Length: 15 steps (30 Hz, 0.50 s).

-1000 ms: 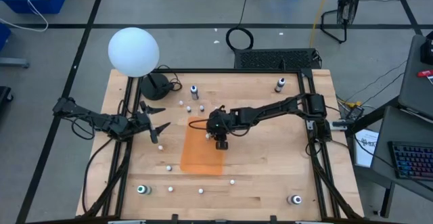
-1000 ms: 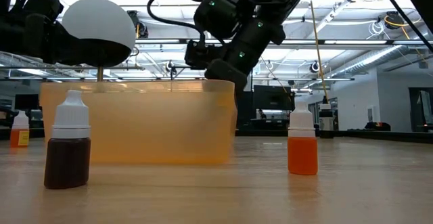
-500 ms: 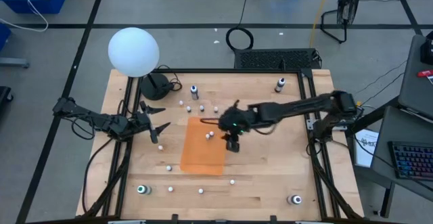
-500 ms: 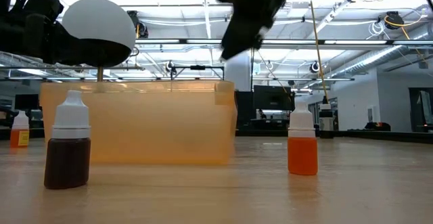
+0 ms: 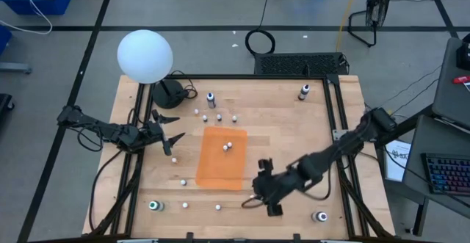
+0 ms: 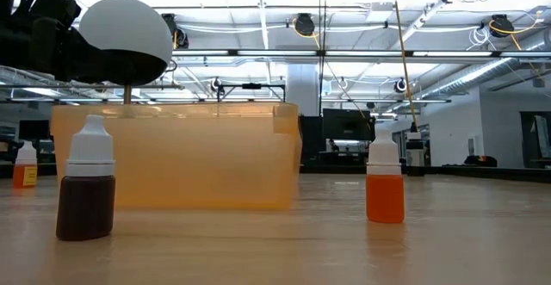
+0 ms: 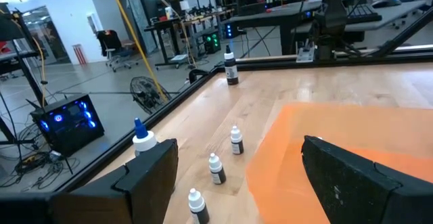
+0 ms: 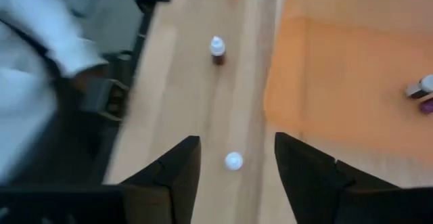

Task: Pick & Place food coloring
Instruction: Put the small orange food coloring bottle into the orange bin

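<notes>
Right claw (image 5: pixel 266 202), jaws parted and empty, hovers over small white-capped bottle (image 8: pixel 233 161), six o'clock of orange translucent tray (image 5: pixel 221 157); descent and grasp judged next.

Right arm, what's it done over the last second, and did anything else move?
The right gripper swung from over the orange tray to the table's near edge, jaws open above a bottle. Two bottles lie in the tray. The left gripper stayed put, open.

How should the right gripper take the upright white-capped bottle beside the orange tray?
Probably straight down: the bottle stands upright on bare wood, white cap facing the right gripper. Close the open fingers on the body just under the cap, clear of the orange tray.
</notes>
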Each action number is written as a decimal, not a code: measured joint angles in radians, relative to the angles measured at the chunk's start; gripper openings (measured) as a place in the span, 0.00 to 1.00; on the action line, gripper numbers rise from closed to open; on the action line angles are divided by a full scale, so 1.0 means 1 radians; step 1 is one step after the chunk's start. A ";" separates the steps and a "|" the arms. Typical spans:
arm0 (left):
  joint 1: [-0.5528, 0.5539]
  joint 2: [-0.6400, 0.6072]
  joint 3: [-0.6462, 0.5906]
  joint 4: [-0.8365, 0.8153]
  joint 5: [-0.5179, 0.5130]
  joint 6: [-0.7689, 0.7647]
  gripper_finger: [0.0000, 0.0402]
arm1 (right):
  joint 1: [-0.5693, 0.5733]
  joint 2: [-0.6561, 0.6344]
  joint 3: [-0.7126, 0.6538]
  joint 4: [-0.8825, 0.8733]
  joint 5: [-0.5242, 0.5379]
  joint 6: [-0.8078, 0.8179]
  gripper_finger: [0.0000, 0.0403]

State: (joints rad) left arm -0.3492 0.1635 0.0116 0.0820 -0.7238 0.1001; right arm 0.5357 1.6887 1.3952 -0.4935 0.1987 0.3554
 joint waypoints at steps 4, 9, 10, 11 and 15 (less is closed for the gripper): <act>0.000 0.000 0.000 0.001 0.000 0.000 0.77 | 0.021 0.091 0.000 0.004 0.038 -0.008 0.51; 0.000 0.000 0.000 0.000 0.000 0.000 0.77 | 0.023 0.194 0.000 0.007 0.034 0.000 0.53; 0.000 0.000 0.000 0.000 0.000 0.000 0.77 | 0.023 0.208 0.000 0.008 0.034 0.003 0.53; 0.000 0.000 0.000 0.000 0.000 0.000 0.77 | 0.023 0.222 0.000 0.009 0.034 0.009 0.53; 0.000 0.000 0.000 0.000 0.000 0.000 0.77 | 0.023 0.260 0.000 0.016 0.033 0.047 0.52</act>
State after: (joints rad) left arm -0.3492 0.1635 0.0116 0.0822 -0.7238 0.1001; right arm 0.5583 1.9490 1.3949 -0.4774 0.2321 0.4022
